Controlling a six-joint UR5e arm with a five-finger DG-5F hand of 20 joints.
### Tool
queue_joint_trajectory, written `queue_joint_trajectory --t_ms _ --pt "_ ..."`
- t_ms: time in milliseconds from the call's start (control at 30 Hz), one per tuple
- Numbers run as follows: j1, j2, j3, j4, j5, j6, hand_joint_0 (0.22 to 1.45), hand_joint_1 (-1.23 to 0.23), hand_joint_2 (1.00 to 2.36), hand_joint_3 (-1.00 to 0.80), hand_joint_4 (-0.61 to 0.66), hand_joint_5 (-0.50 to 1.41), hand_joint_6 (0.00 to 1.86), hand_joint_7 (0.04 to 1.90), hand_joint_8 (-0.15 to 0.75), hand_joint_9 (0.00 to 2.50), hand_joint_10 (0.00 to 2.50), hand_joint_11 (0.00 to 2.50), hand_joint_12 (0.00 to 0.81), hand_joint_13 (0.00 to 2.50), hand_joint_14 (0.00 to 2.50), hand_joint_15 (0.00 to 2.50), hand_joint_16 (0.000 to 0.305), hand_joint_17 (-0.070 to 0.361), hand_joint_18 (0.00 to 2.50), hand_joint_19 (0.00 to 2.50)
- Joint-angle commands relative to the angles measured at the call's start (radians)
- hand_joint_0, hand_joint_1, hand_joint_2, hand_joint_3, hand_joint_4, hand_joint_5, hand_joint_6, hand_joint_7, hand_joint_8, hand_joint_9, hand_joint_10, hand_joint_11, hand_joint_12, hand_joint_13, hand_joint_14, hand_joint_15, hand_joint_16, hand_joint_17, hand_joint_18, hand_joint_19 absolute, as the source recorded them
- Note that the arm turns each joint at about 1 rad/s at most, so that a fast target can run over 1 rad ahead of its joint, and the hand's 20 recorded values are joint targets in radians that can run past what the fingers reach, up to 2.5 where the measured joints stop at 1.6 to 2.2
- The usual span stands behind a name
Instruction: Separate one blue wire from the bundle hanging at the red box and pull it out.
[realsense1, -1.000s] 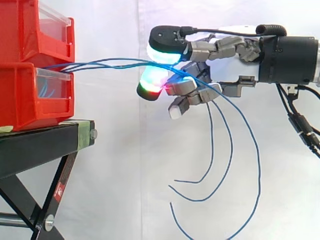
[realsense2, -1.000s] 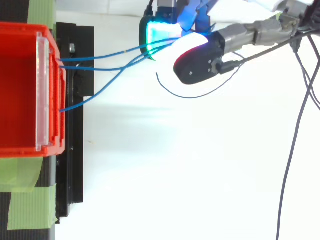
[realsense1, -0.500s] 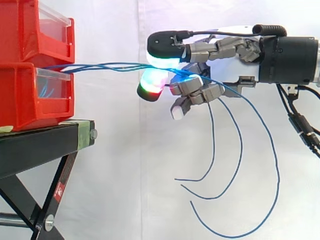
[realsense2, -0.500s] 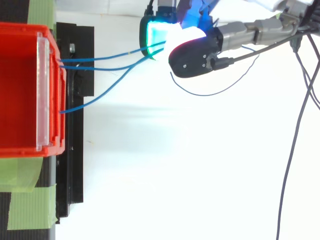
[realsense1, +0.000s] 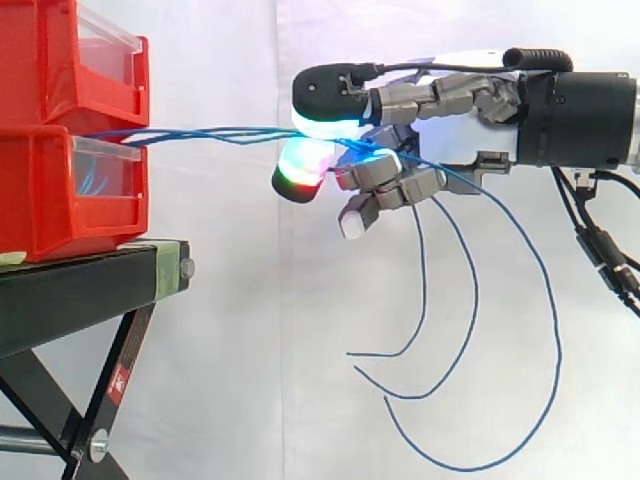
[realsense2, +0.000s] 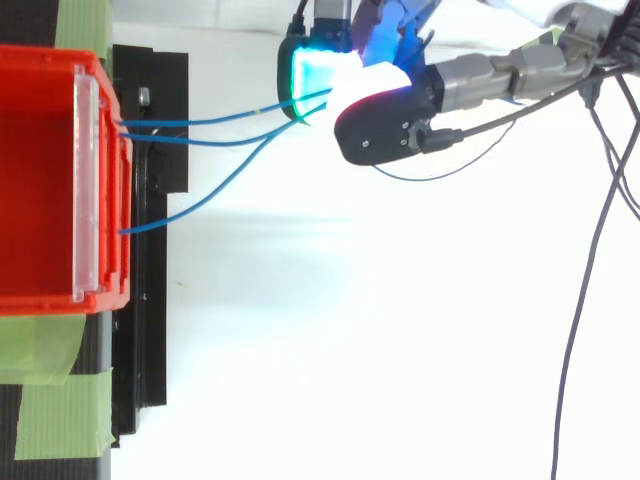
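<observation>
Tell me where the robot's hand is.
In the side view the hand sits right of the lower red bin, level with its top edge, closed on the blue wires running from it.

In my side view I see the black stand (realsense1: 80, 295) at eight o'clock, the lower red bin (realsense1: 40, 200) resting on it, an upper red bin (realsense1: 40, 60) stacked above. From above, green tape (realsense2: 55, 405) covers its seven o'clock corner.
</observation>
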Motion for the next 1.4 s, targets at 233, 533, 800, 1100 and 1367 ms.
queue_joint_trajectory --t_ms 233,533,800,1100,1367 --pt "0.002 0.0 0.001 -0.002 0.002 0.012 0.72 -0.95 1.03 -0.08 0.2 -0.25 0.86 1.11 0.287 0.81 0.42 1.78 0.344 1.1 0.68 1.61 0.047 0.107 0.63 0.75" --pt "0.002 0.0 -0.001 -0.011 0.002 0.021 0.73 -1.0 1.03 -0.16 0.2 -0.27 0.84 1.14 0.284 0.69 0.33 1.83 0.348 1.01 0.56 1.66 0.047 0.106 0.59 0.7" --pt "0.002 -0.001 -0.001 -0.014 0.002 0.021 0.74 -1.05 1.02 -0.24 0.21 -0.29 0.83 1.16 0.282 0.59 0.4 1.8 0.356 0.96 0.67 1.62 0.044 0.099 0.57 0.62" --pt "0.002 -0.001 0.001 -0.014 0.002 0.021 0.71 -1.03 1.02 -0.32 0.24 -0.28 0.83 1.12 0.302 0.65 0.47 1.8 0.342 0.96 0.93 1.52 0.041 0.091 0.6 0.66" --pt "0.002 0.0 -0.001 -0.014 0.002 0.021 0.55 -0.82 1.0 -0.46 0.26 -0.25 0.82 1.1 0.328 0.77 0.48 1.77 0.358 1.0 1.01 1.45 0.045 0.102 0.61 0.75"
